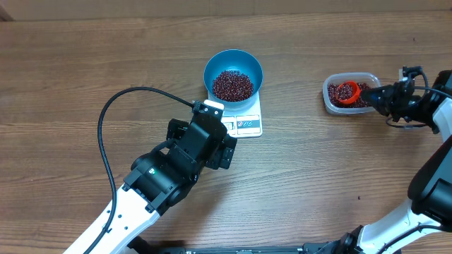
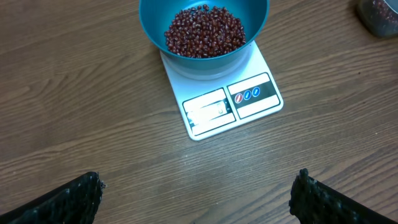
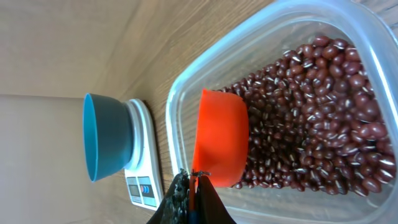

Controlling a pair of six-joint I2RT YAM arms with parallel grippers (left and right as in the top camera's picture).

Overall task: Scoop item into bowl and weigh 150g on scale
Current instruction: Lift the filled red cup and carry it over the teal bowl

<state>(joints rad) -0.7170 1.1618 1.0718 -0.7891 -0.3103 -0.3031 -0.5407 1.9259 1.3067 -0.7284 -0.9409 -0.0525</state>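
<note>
Wood table (image 1: pixel 56 63), smooth bowl (image 1: pixel 233 58) (glossy plastic tub (image 3: pixel 180 124)).

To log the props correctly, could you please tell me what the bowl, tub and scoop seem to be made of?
Blue bowl: likely plastic, smooth matte, evenly coloured. Tub: clear plastic, glossy; beans show through its wall. Orange scoop: probably plastic, smooth with a soft sheen.

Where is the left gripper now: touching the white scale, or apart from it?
Apart. The left wrist view shows a strip of bare table between the open left gripper and the near edge of the scale.
</note>
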